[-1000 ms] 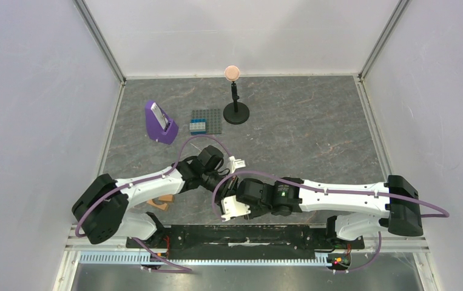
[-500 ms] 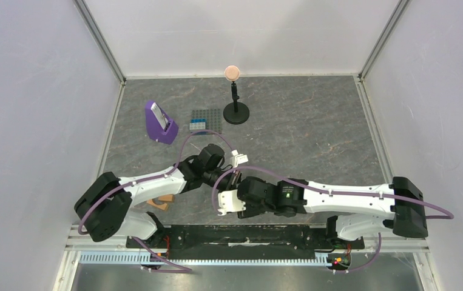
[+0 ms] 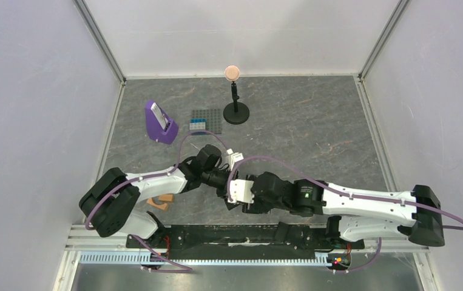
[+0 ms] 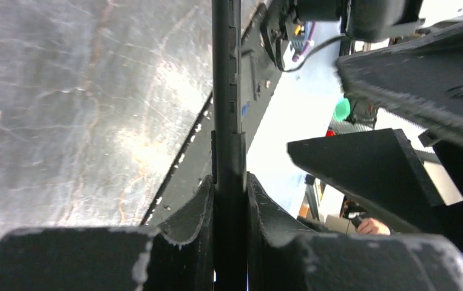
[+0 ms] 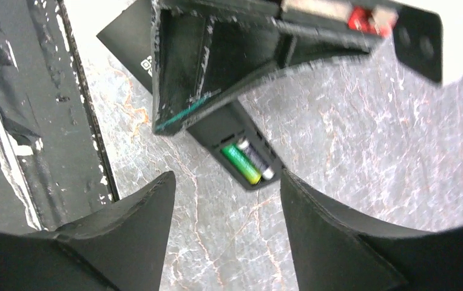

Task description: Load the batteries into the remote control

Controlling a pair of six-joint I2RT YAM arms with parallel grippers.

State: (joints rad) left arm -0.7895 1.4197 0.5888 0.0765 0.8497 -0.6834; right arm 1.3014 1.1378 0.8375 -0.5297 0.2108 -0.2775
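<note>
The remote control (image 4: pixel 227 91), a slim black bar, stands edge-on between my left gripper's (image 4: pixel 229 182) jaws, which are shut on it. In the right wrist view the remote control (image 5: pixel 213 130) shows its back, held above the table. The batteries lie side by side in its recess: a bright green one (image 5: pixel 241 163) and a darker one with a light tip (image 5: pixel 256 159). My right gripper (image 5: pixel 226 182) is open and holds nothing, just short of that end of the remote. In the top view both grippers (image 3: pixel 219 179) (image 3: pixel 233 193) meet at the table's near middle.
A purple stand (image 3: pixel 160 121), a grey studded baseplate (image 3: pixel 207 120) with blue bricks and a black post with a peach ball (image 3: pixel 235 97) stand at the back. Orange-tan blocks (image 3: pixel 160 200) lie under the left arm. A black rail (image 3: pixel 235 233) runs along the near edge.
My right gripper's jaws have opened wider and its arm has shifted to the right, away from the remote. The left gripper keeps its hold on the remote.
</note>
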